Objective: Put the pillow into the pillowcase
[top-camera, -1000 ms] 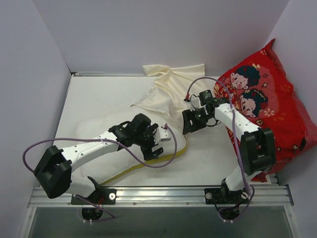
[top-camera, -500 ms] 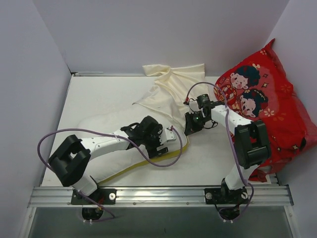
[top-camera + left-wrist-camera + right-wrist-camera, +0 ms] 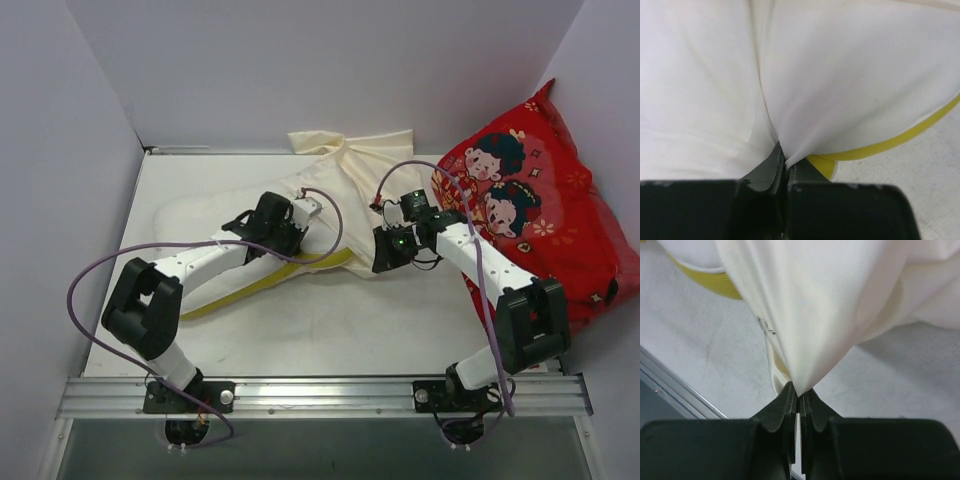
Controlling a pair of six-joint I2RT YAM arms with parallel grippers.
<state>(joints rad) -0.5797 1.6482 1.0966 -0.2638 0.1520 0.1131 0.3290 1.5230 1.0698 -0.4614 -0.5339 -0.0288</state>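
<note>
Pillow (image 3: 850,75) pinched tight in left jaws, pillowcase (image 3: 805,305) in right jaws. Slippy cloth could slide out w/ a hard pull & opening shuts.

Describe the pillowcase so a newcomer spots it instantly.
On the white table, look at the back middle, left of the red cartoon cushion. The pillowcase is the wrinkled cream, slightly shiny cloth there; unlike the whiter, plump pillow, it has no yellow seam.
</note>
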